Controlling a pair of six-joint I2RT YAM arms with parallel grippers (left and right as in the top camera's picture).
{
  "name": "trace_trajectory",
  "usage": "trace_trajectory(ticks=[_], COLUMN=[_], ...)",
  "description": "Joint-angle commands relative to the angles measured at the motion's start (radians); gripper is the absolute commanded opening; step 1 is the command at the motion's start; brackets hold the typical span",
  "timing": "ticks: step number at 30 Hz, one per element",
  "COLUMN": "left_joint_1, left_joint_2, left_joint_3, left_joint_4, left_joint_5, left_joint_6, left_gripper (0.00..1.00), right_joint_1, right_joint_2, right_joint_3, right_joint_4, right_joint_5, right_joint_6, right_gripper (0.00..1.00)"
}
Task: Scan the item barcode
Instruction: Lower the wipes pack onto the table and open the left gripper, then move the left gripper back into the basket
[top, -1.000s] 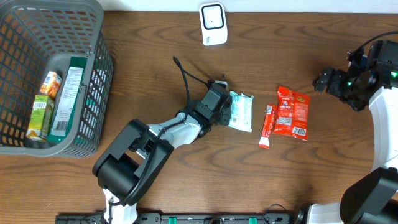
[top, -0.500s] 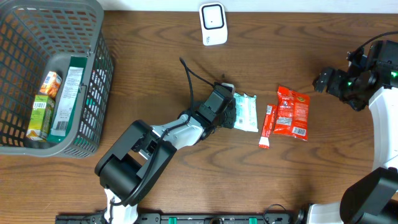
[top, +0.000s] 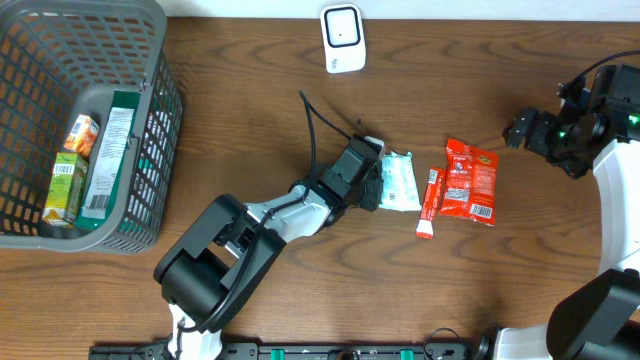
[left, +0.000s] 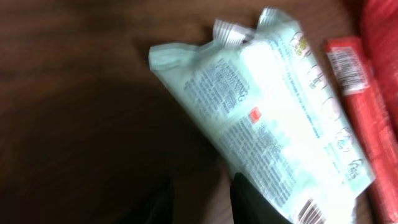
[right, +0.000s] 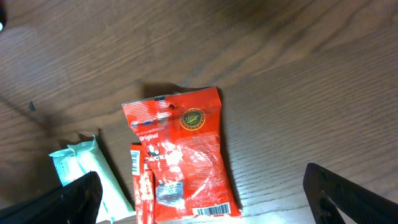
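A basket (top: 150, 120) of cartons (top: 65, 185) sits at the far left corner of the bench (top: 240, 70), apart from the work. At mid-bench the left gripper (top: 372, 186) lies low against the left end of a pale green packet (top: 402, 182), the item most likely bound for the scanner (top: 342, 38) at the far edge. Its fingers (left: 245, 199) are narrowly parted with only bare bench between them. One overlaps the packet's edge, apparently seeking a hold rather than having one. Just right of the packet lie a red stick (top: 430, 202) and a red pouch (top: 470, 180), side by side. Near the right edge the right gripper (top: 518, 132) hangs clear, fingers spread wide on nothing, probably to keep out of the way. The left wrist camera shows the packet's printed back facing up, with its barcode (left: 309, 211) at one end. The right wrist camera shows the pouch's barcode. Only the overhead takes in scanner and basket.
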Motion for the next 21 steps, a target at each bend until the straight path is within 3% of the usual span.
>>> trace_trajectory(ticks=[1, 9, 14, 17, 21], left_joint_1=[0.031, 0.208, 0.400, 0.538, 0.744], left_joint_2=[-0.089, -0.381, -0.503, -0.562, -0.623], left_joint_3=[0.074, 0.375, 0.581, 0.646, 0.653], left_joint_4=[-0.127, -0.639, -0.929, -1.007, -1.041], left_joint_5=[-0.072, -0.135, -0.242, -0.305, -0.327], left_joint_6=[0.040, 0.076, 0.077, 0.095, 0.109], left_gripper=[0.32, 0.36, 0.50, 0.52, 0.66], right_joint_1=[-0.006, -0.006, -0.006, -0.006, -0.006], right_joint_2=[0.004, 0.004, 0.004, 0.004, 0.004], right_joint_3=[0.010, 0.010, 0.010, 0.010, 0.010], right_joint_4=[-0.002, -0.002, -0.002, -0.002, -0.002], right_joint_5=[-0.005, -0.005, -0.005, -0.005, -0.005], right_joint_6=[-0.010, -0.010, -0.010, -0.010, -0.010], right_gripper=[0.99, 0.99, 0.99, 0.99, 0.99])
